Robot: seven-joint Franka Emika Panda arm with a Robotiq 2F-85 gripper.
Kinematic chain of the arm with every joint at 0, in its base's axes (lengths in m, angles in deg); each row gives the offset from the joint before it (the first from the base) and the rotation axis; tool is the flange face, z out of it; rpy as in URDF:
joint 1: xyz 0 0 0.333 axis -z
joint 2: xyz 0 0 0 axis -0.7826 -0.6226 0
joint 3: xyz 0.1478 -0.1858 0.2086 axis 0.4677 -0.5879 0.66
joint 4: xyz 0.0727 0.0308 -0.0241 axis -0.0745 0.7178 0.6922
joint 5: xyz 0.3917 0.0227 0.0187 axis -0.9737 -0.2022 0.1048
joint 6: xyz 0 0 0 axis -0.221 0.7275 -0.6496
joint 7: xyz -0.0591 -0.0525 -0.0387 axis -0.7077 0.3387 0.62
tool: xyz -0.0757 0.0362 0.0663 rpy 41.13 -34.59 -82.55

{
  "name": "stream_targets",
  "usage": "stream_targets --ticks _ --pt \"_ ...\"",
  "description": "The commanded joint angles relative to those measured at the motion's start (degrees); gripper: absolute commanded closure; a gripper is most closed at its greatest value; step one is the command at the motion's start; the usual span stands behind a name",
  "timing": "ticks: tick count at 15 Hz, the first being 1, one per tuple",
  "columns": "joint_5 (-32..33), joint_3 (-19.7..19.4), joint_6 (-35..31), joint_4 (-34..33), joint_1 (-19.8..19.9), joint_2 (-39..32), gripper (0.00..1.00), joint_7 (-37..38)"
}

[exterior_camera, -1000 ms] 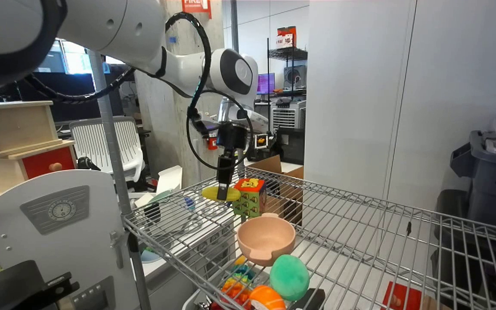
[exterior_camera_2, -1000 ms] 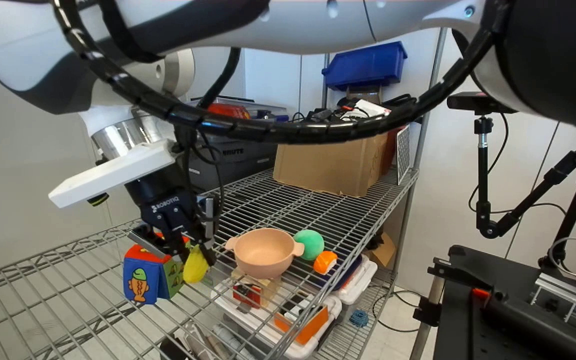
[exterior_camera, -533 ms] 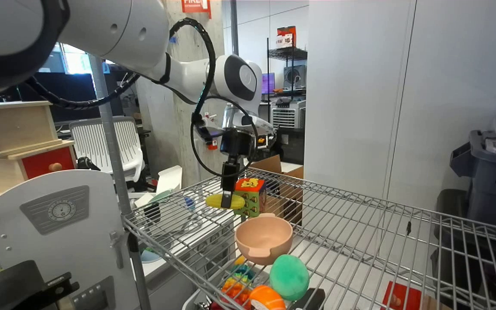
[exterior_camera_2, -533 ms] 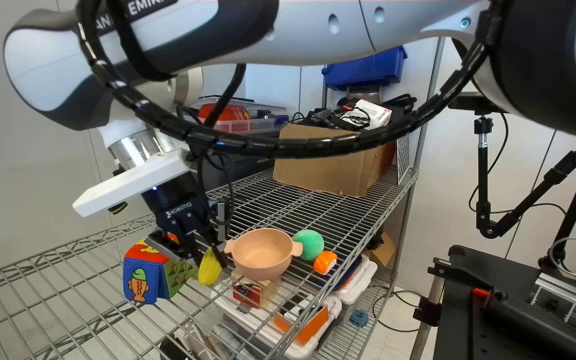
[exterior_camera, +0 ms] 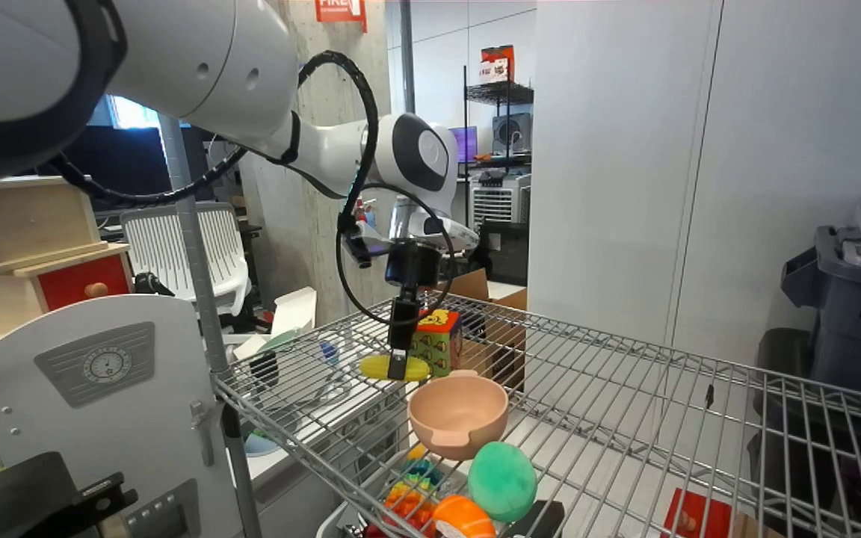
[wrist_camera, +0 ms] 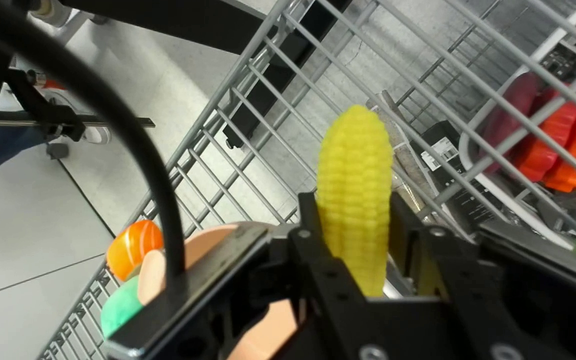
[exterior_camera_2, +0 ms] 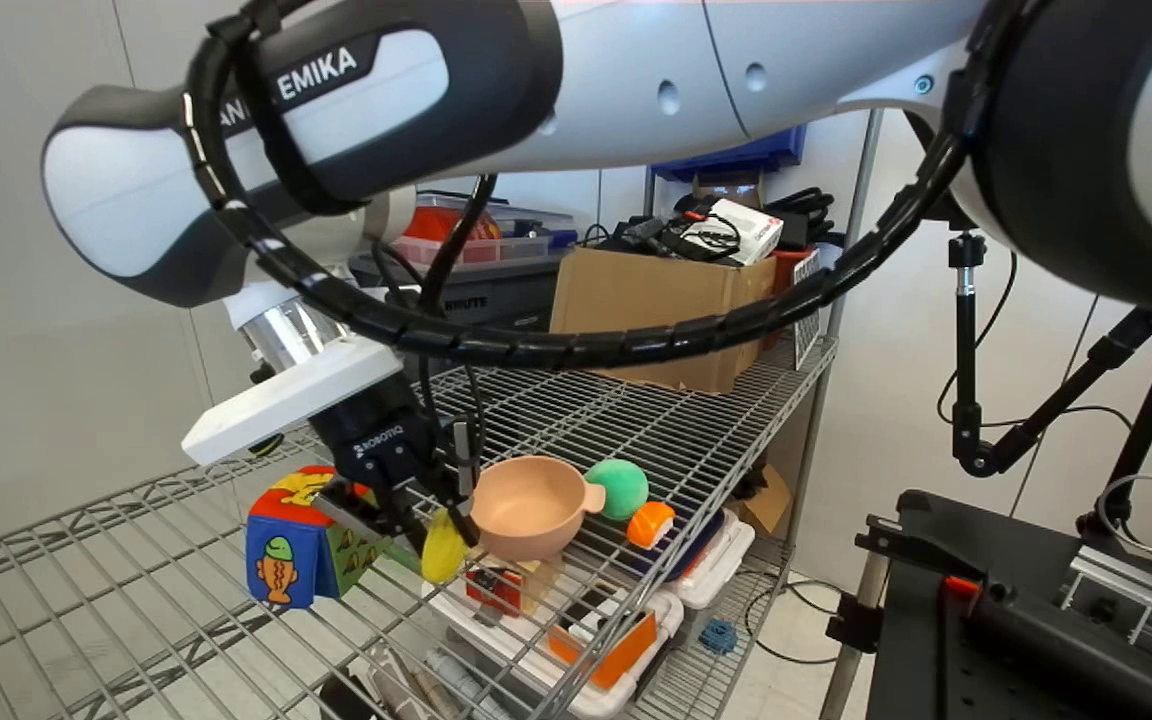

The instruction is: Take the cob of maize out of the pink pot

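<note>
The yellow cob of maize (wrist_camera: 355, 165) is held between the fingers of my gripper (wrist_camera: 352, 212), lengthwise across them in the wrist view. In both exterior views the cob (exterior_camera: 376, 366) (exterior_camera_2: 444, 552) is low over the wire shelf, outside and beside the pink pot. My gripper (exterior_camera: 397, 365) (exterior_camera_2: 443, 535) is opening around it; the gap to the shelf cannot be told. The pink pot (exterior_camera: 445, 442) (exterior_camera_2: 526, 545) stands upright on the shelf, and its visible inside is empty. In the wrist view the pot (wrist_camera: 270, 330) is mostly hidden behind my gripper.
A colourful picture cube (exterior_camera: 438, 353) (exterior_camera_2: 281, 562) stands behind or beside the gripper on the shelf. A green round toy (exterior_camera: 503, 482) (exterior_camera_2: 620, 489) and an orange toy (exterior_camera: 465, 517) (exterior_camera_2: 651, 524) lie past the pot. A cardboard box (exterior_camera_2: 646, 310) sits farther along the shelf.
My gripper has moved down with the cob in its fingers, and somewhat to the right in both exterior views, closer to the pot. The pot has shifted very slightly left.
</note>
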Motion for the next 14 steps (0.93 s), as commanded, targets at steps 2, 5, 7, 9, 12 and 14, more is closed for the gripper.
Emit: stream_targets --ticks 2,5,7,9,12,14 --pt "1.25 -0.23 0.53 -1.46 -0.14 -0.92 0.24 -2.73" --pt "1.3 -0.27 0.6 -1.47 -0.11 -0.9 0.03 -3.54" --pt "1.41 -0.31 0.56 -1.42 -0.01 -0.55 0.0 -4.57" --pt "1.43 -0.33 0.09 -0.29 0.44 1.12 0.0 -6.42" --pt "1.75 -0.69 -2.48 -0.64 1.48 2.8 0.0 -9.64" --pt "1.66 -0.77 -6.07 -0.91 2.45 3.87 0.0 -11.67"
